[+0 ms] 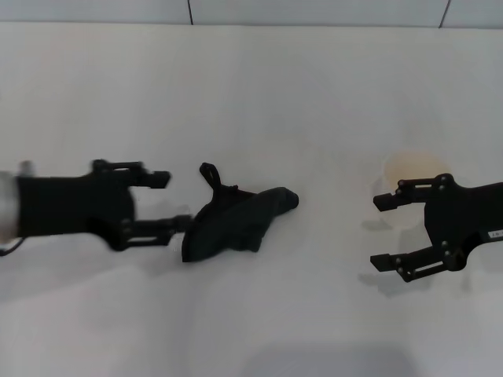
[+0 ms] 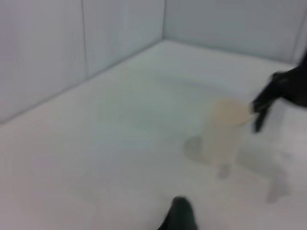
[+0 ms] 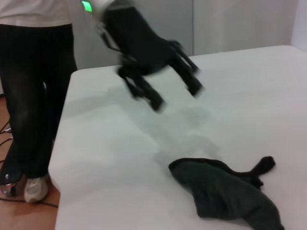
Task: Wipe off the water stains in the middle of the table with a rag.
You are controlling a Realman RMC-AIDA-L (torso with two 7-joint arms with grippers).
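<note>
You had no readable text, labels, brands or numbers anywhere in these views; nothing could be made out.

rag (image 1: 233, 222) beside left gripper (image 1: 174, 201), jaws apart

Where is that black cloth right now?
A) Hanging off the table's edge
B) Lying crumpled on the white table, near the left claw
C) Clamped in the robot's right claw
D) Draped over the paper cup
B: the rag lies bunched on the table just beyond the open left gripper; the right wrist view shows that gripper above the table, apart from the rag.
</note>
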